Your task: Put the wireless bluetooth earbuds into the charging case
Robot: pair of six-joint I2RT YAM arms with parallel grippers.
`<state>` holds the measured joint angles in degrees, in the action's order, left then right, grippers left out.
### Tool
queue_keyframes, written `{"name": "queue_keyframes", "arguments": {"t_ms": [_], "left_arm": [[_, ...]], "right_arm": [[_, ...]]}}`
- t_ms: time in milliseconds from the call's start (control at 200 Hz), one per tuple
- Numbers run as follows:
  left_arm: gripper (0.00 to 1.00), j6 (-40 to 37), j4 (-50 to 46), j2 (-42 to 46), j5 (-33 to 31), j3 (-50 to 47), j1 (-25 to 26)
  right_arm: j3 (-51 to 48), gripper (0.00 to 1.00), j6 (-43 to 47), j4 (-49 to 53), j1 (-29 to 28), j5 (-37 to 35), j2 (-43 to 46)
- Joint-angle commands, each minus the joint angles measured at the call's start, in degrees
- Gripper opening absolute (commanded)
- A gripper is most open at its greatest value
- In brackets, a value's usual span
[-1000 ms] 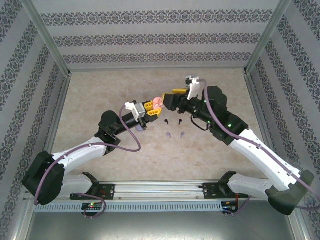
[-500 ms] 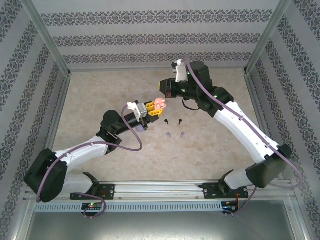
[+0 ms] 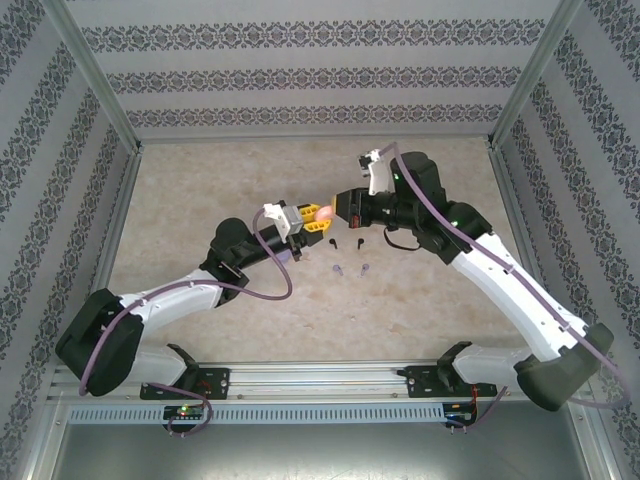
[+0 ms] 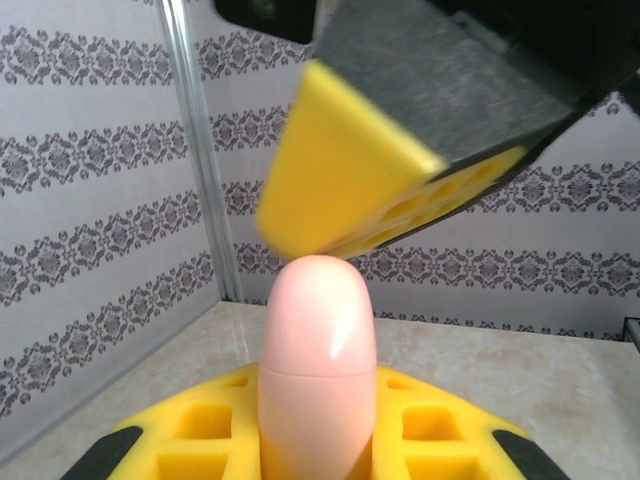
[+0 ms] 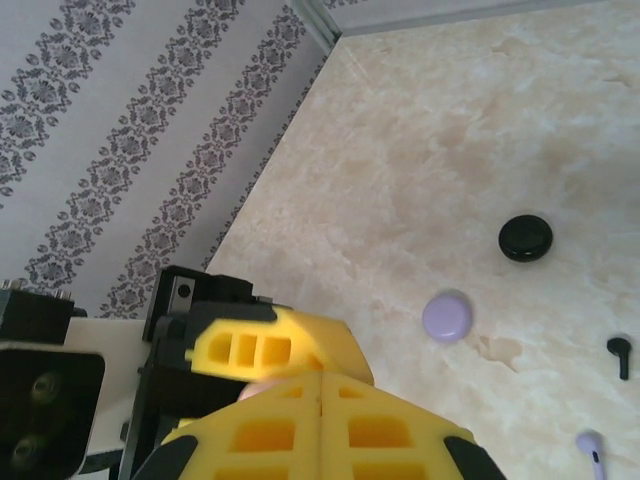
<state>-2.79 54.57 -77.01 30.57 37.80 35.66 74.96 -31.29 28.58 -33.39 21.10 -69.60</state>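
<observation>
Above table [image 3: 200, 190] centre: left gripper [image 3: 317, 217] clamped on pink case [image 4: 317, 370], held upright off surface, likely to steady it for other arm. Right gripper [image 3: 344, 206] fingers together, tip resting on case top; judge it is pressing case shut, which looks closed. Black earbuds [image 3: 334, 243] and lilac earbuds [image 3: 339, 270] loose mid-table, toward near edge from grippers, not yet cased. Black case [image 5: 525, 237] and lilac case [image 5: 447, 316] shut nearby. Pink buds: cannot tell, maybe inside.
</observation>
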Motion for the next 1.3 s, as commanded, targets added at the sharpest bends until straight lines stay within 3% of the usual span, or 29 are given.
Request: {"name": "queue_keyframes", "arguments": {"t_ms": [0, 250, 375, 525, 689, 854, 1079, 1299], "left_arm": [[0.00, 1.9, -1.3, -1.4, -4.4, 3.8, 0.0], [0.00, 11.2, -17.3, -9.9, -11.2, 12.6, 0.0], [0.00, 18.0, -26.8, -18.2, -13.7, 21.0, -0.1], [0.00, 26.4, -35.1, -30.5, -11.1, 33.0, -0.2], [0.00, 35.9, -40.7, -43.8, -6.1, 45.5, -0.5], [0.00, 41.7, -45.0, -51.7, -3.9, 53.5, -1.2], [0.06, 42.7, -57.2, -57.5, -2.4, 62.7, -1.6], [0.21, 42.1, -66.7, -61.4, -2.7, 69.6, -1.8]], "right_arm": [[-2.7, 0.04, -2.8, -0.4, 3.1, -5.3, 2.5], [-12.8, 0.35, -7.1, -1.6, 12.4, -11.8, 7.0], [-16.4, 0.42, -7.7, -0.5, 14.2, -13.3, 7.6], [-18.5, 0.49, -8.1, 0.4, 15.0, -15.0, 7.7], [-17.5, 0.52, -7.7, 2.5, 15.4, -16.3, 7.7], [-16.2, 0.56, -6.6, 3.3, 16.0, -16.0, 7.0], [-16.0, 0.58, -6.3, 1.5, 16.8, -14.7, 5.3], [-15.5, 0.62, -6.0, 0.8, 17.4, -13.1, 4.9]]}}
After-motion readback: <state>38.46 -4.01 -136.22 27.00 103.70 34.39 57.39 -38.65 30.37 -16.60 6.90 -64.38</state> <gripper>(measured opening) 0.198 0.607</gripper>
